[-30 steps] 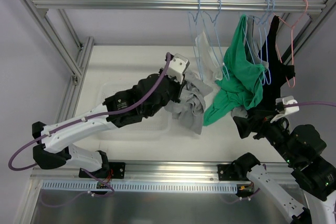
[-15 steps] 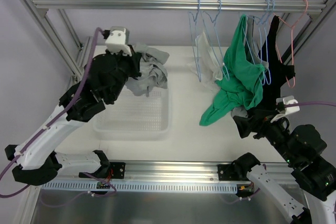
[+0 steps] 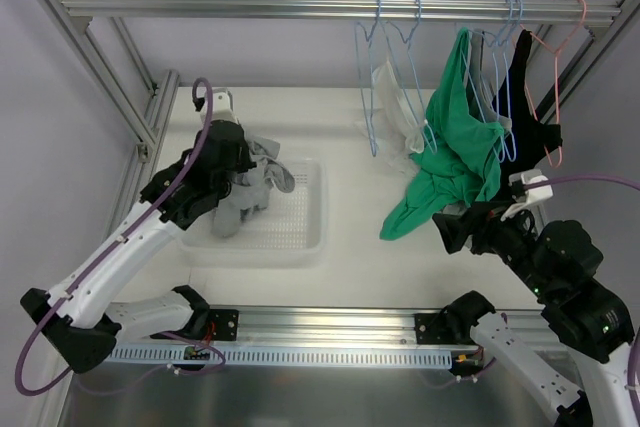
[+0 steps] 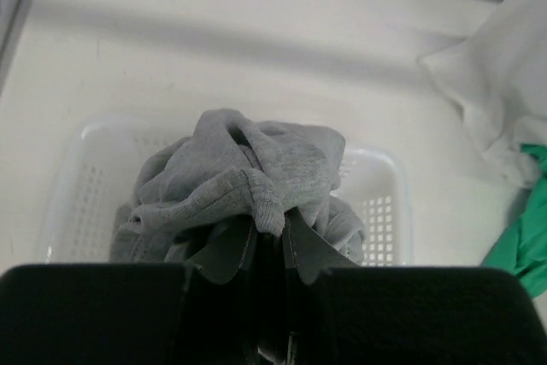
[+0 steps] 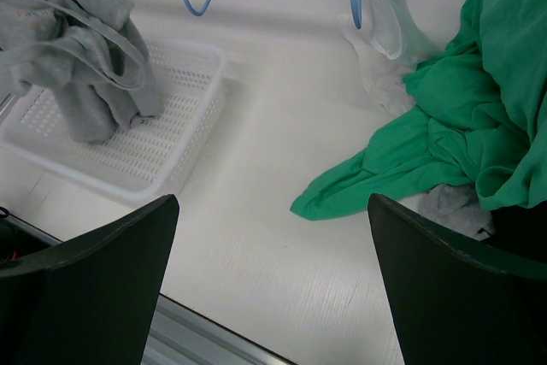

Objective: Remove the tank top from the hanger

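Observation:
The grey tank top (image 3: 248,190) is off the hangers and hangs bunched from my left gripper (image 3: 238,162), its lower end down inside the white basket (image 3: 312,235). In the left wrist view the gripper (image 4: 269,237) is shut on a fold of the tank top (image 4: 248,164) above the basket (image 4: 385,168). The tank top also shows in the right wrist view (image 5: 81,57). One empty light blue hanger hangs on the rail (image 3: 250,7). My right gripper (image 3: 455,232) is open and empty (image 5: 273,203) over bare table, beside the green garment.
A green garment (image 3: 455,162) hangs from a blue hanger and trails onto the table (image 5: 444,134). A black garment (image 3: 530,122) hangs beside a pink hanger (image 3: 560,47). A white sheer garment (image 3: 395,112) hangs by the empty hanger. Frame posts stand left and right.
My left arm has carried the grey tank top from beside the hangers to the left and down into the basket. My right gripper has shifted slightly left.

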### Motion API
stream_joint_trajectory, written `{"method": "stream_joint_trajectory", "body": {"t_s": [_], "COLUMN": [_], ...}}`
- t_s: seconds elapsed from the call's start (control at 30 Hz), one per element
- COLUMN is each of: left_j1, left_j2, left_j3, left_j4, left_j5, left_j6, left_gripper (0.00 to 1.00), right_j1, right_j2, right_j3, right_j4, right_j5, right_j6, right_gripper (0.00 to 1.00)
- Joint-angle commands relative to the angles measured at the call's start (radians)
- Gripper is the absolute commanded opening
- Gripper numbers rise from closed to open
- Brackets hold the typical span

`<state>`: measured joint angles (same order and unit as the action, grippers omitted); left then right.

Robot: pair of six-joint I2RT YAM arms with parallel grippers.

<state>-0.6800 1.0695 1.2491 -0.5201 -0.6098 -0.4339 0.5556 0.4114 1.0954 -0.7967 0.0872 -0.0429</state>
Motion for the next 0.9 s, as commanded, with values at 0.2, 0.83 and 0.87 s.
{"method": "stream_joint_trajectory", "body": {"t_s": [0.2, 0.83, 0.87], "left_j1": [0.117, 0.140, 0.140], "left_j2": [0.076, 0.204, 0.166], "left_j3": [-0.181, -0.307, -0.301], "left_j4": [-0.006, 0.066, 0.066], "left_j5": [0.094, 0.176, 0.186], "left_j6": [-0.201, -0.227, -0.220], "left_gripper": [0.00, 0.89, 0.99], "right_j1": [0.003, 0.003, 0.001], "right_j2": [0.035, 0.185, 0.197], "right_j3": [-0.042, -0.028, -0.017], "right_j4": [0.086, 0.105, 0.100], "right_j5": [-0.010, 0.091, 0.097], "right_j6": [-0.002, -0.048, -0.048], "right_gripper": [0.99, 0.99, 1.00]}}
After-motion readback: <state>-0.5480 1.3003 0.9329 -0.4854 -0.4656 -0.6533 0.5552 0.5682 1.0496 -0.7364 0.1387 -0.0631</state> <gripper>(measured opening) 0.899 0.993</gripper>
